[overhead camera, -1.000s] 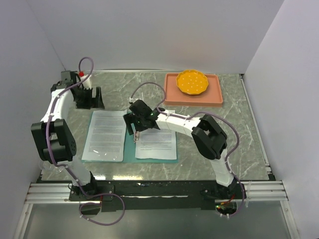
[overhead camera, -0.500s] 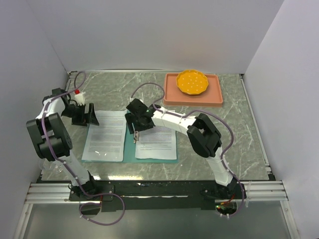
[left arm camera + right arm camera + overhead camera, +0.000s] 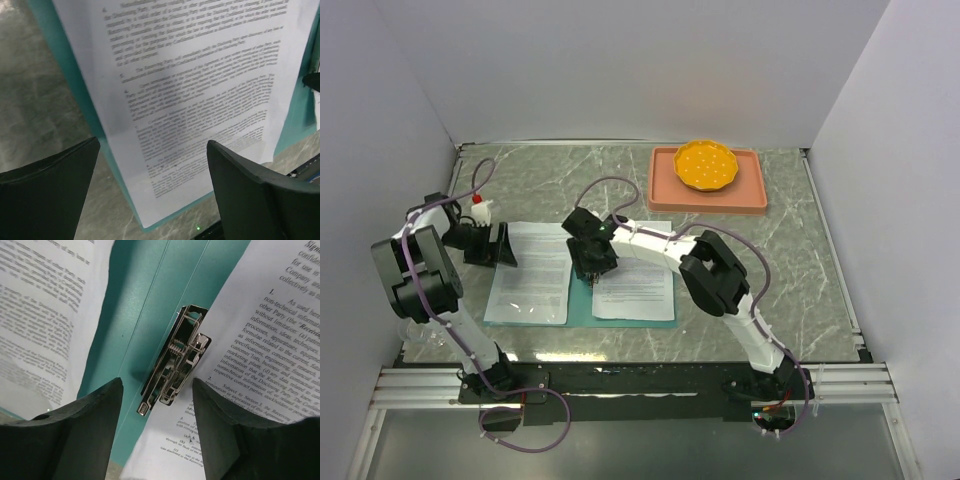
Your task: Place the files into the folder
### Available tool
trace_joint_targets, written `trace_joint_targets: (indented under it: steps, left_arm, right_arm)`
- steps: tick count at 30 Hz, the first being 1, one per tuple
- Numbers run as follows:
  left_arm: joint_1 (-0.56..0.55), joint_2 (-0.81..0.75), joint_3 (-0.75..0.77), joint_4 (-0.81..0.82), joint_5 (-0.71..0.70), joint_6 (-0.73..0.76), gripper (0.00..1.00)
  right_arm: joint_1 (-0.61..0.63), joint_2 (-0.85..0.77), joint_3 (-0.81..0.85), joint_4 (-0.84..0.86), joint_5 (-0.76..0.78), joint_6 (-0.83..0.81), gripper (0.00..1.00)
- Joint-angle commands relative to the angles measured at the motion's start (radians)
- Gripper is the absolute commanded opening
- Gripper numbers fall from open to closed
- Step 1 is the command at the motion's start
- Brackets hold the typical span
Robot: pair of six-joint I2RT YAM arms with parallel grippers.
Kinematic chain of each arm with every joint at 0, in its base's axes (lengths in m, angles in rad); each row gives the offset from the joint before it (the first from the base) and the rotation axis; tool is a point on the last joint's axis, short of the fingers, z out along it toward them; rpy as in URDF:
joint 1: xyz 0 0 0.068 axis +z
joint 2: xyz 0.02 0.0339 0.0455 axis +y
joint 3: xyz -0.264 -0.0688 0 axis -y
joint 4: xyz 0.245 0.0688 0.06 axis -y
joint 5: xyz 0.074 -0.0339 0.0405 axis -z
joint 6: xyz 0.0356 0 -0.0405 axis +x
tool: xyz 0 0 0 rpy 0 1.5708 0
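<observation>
The right pincer is closing, its fingers either side of the metal clip at the spine of the open teal folder. The left pincer, released, hangs over the left sheet. The right sheet lies on the folder too.

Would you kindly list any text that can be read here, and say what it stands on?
"As used here": right-hand sheet, right wrist view, cut off by the frame.
"Subject to Section 3": same sheet, lower down.
"The Receiving Party": left-hand sheet, left wrist view, faint.
Remaining print: too small or blurred.
</observation>
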Motion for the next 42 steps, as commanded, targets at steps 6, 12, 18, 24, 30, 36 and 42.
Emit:
trace_joint_targets:
  steps: [6,12,18,24,30,36,42]
  left_arm:
    - [0.070,0.020,0.069,-0.060,0.067,0.120,0.96]
    - [0.072,0.054,0.079,-0.052,0.065,0.134,0.96]
    - [0.070,0.114,0.117,-0.081,0.096,0.150,0.96]
    - [0.070,0.105,0.108,-0.140,0.123,0.167,0.96]
    - [0.105,0.041,0.105,-0.226,0.097,0.198,0.96]
    - [0.150,0.001,0.135,-0.301,0.070,0.220,0.96]
    - [0.156,-0.001,0.134,-0.330,0.076,0.240,0.96]
  right_arm:
    - [0.004,0.036,0.043,-0.033,-0.005,0.043,0.47]
    - [-0.001,0.037,0.019,-0.030,-0.014,0.051,0.27]
    - [-0.013,-0.006,-0.094,0.028,-0.019,0.064,0.21]
    - [-0.048,-0.064,-0.297,0.180,-0.078,0.133,0.16]
    - [-0.092,-0.093,-0.423,0.303,-0.143,0.202,0.10]
    - [-0.146,-0.150,-0.588,0.453,-0.217,0.308,0.06]
    - [-0.203,-0.205,-0.766,0.628,-0.275,0.396,0.03]
